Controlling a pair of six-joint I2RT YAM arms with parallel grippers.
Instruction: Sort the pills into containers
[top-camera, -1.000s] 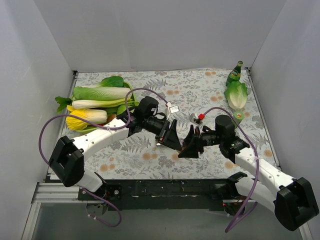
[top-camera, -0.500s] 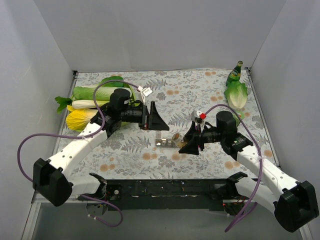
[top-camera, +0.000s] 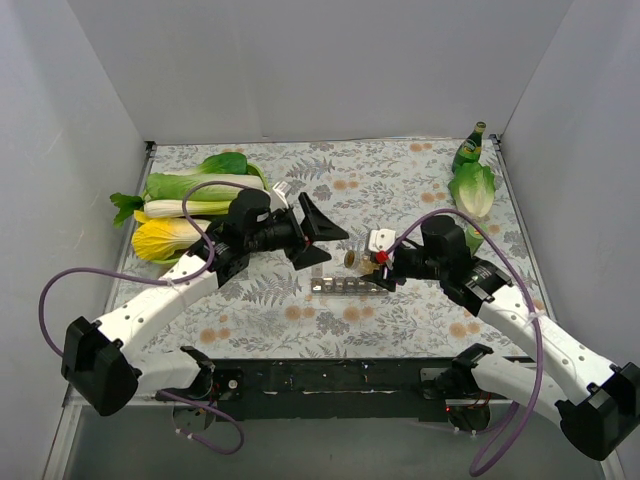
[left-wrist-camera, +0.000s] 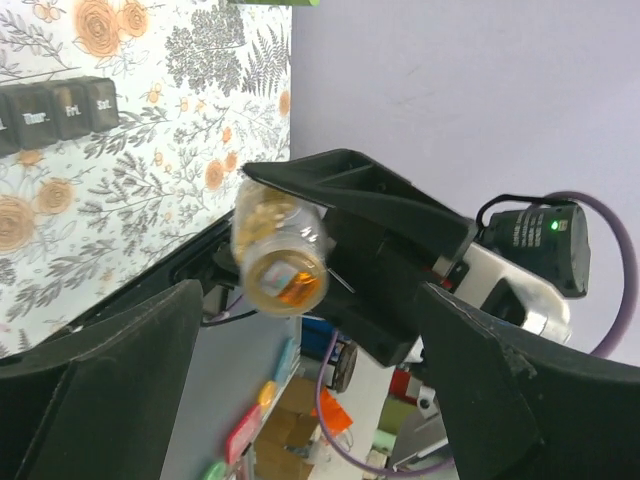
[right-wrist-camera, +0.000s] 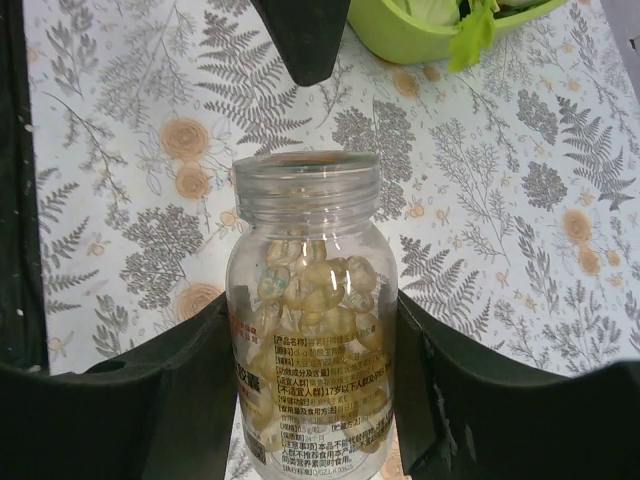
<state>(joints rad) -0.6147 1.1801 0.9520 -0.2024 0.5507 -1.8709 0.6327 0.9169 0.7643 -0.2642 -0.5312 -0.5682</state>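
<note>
Nearest my side of the floral worktop lies the pill organiser, a short strip of joined grey compartments set crosswise between the two arms. In the left wrist view its tops carry day labels, and the ones I can read look shut, though I can't be sure of that from here.

Just beyond the strip, the right end effector is clenched around a clear pill bottle. The cap is still on, and the bottle is tipped roughly onto its side with the capped end towards the left arm. It's about two-thirds full of pale yellow softgels, with a printed label low on the glass. No pills are loose on the worktop that I can see.

A little farther back, the left end effector hangs released and empty, with its fingers spread wide and aimed at the bottle's mouth.

I'd call this the uncapping step, with the bottle presented and nothing sorted yet. Next I need the cap taken off, then the mouth brought over a compartment and tilted gently so that only a few softgels roll out.

Along the far left lie cabbages. A small green bottle stands in the far right corner.
</note>
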